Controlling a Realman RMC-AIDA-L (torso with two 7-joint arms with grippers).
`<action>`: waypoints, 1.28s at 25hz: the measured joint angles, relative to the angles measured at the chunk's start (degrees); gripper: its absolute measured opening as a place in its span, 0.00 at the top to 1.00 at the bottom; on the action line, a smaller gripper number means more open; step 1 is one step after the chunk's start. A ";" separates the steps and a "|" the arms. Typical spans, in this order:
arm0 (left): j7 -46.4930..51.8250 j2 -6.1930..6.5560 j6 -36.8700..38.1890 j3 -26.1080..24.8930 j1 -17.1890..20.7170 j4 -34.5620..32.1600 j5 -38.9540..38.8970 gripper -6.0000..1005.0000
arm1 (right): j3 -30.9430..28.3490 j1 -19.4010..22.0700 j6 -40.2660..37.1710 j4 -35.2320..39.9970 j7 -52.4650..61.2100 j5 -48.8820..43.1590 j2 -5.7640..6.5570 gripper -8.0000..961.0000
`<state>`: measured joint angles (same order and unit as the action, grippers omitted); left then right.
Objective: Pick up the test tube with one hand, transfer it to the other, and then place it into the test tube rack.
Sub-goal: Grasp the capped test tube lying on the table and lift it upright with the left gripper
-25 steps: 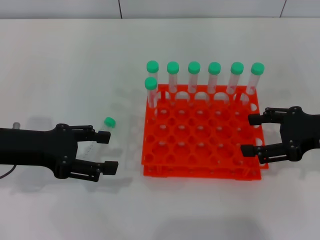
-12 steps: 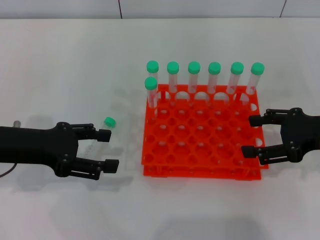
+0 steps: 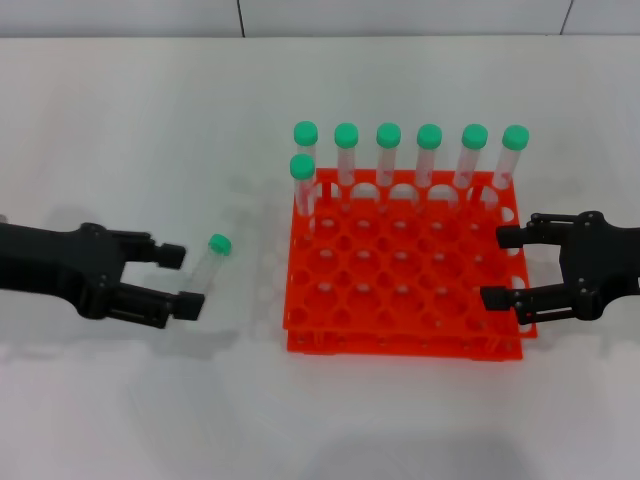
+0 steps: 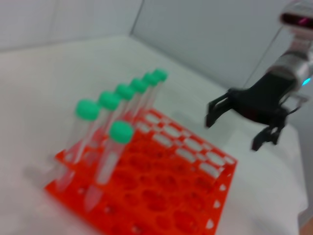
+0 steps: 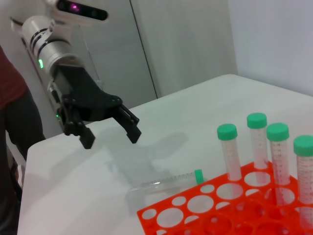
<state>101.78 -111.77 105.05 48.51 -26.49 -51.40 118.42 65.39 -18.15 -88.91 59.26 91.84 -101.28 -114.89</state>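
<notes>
— Since a second ago, our left gripper (image 3: 178,280) has drawn back toward our left, and the test tube (image 3: 209,266) that lay between its fingers now lies just beyond the fingertips, flat on the white table (image 3: 120,130), green cap pointing away from us.

— So we hold nothing?

— Nothing. The left jaws stand spread and empty. Our right gripper (image 3: 503,268) hovers at the right edge of the test tube rack (image 3: 400,275), jaws also apart and empty. Seven capped tubes (image 3: 428,155) stand along the rack's far and left holes.

— How will our tube handle?

— We judge it light, stiff and smooth: clear plastic, round, likely to roll or slip if nudged sideways. We would close on the clear barrel near its middle, across its width, leaving the cap end free so the right gripper has somewhere to take it at the handover.

— And squeeze gently?

— Firm enough to stop slipping, no more.
</notes>
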 joint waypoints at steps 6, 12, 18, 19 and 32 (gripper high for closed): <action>7.86 1.71 1.63 -0.10 -6.03 -0.75 10.86 0.12 | 0.00 -0.15 0.05 0.04 -0.08 0.72 -0.05 0.10; 13.13 1.95 0.76 -0.17 -9.07 -1.58 18.14 0.12 | 0.01 -0.08 0.06 -0.13 -0.08 1.56 -0.14 0.10; 14.97 1.52 0.83 -0.04 -10.19 -1.58 22.21 0.18 | 0.22 -0.37 0.41 -0.11 -0.08 2.62 -0.25 0.10; 15.12 1.49 0.82 0.02 -10.25 -1.68 22.31 0.19 | 0.24 -0.37 0.43 -0.06 -0.08 2.74 -0.26 0.10; 18.55 -0.79 -1.61 0.39 -14.81 -0.92 32.76 0.20 | 0.06 -0.40 0.44 0.07 -0.08 3.32 -0.24 0.10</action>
<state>120.32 -112.56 103.45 48.91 -41.30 -52.32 151.18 65.45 -18.55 -88.47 59.33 91.75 -97.96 -115.13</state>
